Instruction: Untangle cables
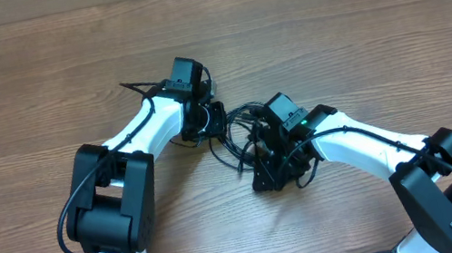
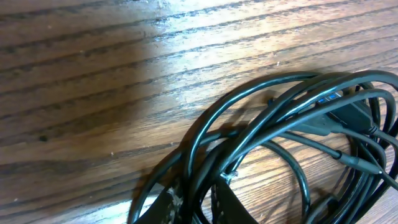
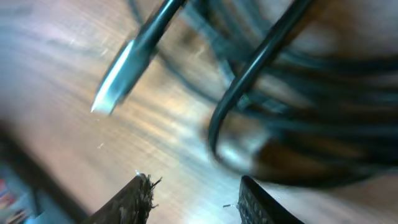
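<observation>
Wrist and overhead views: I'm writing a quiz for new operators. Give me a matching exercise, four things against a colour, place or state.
Things:
1. cables
2. right gripper
3. plug tip
4. table

Descriptions:
A. brown wood grain
B. silvery, blurred
C. fingers apart
D. black, tangled between the arms

Pairs: 1-D, 2-C, 3-B, 4-A

The worktop (image 1: 356,22) is bare along the far side and both ends, giving open passage. The left arm (image 1: 148,126) and right arm (image 1: 358,146) block near-side approach. The cables (image 1: 237,136) fill the narrow gap between them.
</observation>
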Available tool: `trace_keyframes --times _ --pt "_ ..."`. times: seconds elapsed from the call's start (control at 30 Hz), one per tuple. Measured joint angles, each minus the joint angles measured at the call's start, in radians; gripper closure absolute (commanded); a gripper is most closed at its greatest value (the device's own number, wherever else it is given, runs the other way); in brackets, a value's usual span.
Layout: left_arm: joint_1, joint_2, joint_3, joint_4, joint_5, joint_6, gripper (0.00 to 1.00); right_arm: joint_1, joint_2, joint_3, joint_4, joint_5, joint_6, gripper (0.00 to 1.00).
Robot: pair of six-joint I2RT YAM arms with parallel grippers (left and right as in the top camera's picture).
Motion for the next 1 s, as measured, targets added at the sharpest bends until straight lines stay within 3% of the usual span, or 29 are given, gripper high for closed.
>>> trace_keyframes --times 0.1,0.37,0.57,0.67,0.73,0.9,1.0 --pt "0.0 0.0 -0.001 0.002 0.0 0.0 0.83 -0.012 0.0 0.0 -0.006 -0.118 0.003 0.47" --pt "0.0 0.0 -0.002 0.002 0.0 0.0 0.82 -0.095 0.001 0.023 -0.025 -0.412 0.001 0.5" --pt "0.0 0.0 -0.002 0.004 0.007 0.001 0.76 -0.161 0.001 0.105 -0.078 -0.392 0.0 0.45" --pt "0.0 -0.001 -0.001 0.008 0.016 0.005 0.6 -0.182 0.001 0.128 -0.078 -0.365 0.0 0.45" --pt "-0.003 -0.004 -0.001 0.011 0.026 0.004 0.54 -0.2 0.001 0.132 -0.069 -0.357 -0.001 0.45" --pt "-0.007 -0.008 -0.001 0.013 0.026 0.005 0.55 -0.245 0.001 0.133 -0.072 -0.339 0.0 0.45" --pt "-0.016 -0.008 0.006 -0.013 0.018 0.005 0.46 -0.247 0.001 0.133 -0.095 -0.317 -0.001 0.44"
